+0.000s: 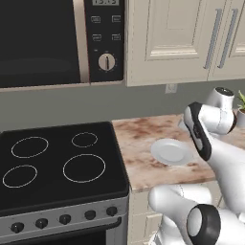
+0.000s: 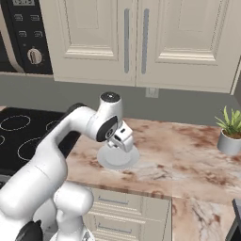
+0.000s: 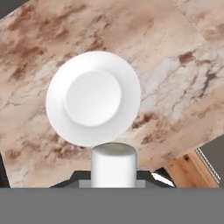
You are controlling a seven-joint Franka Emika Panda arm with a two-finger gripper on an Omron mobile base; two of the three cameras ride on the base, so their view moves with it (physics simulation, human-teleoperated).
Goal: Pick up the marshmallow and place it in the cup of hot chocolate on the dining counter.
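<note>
The jaws were clamped on the marshmallow [image 3: 113, 164], held above the plate [image 3: 93, 97] on the table [image 3: 175, 78]. Pickup looked done (the cup's whereabouts unclear); next came carrying it there.

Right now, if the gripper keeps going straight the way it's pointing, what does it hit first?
Probably the plate. The gripper points down over it, shut on the marshmallow, so the marshmallow would touch first. In the hand view the plate sits slightly off the line, so it could meet the rim or the counter beside it instead.
</note>
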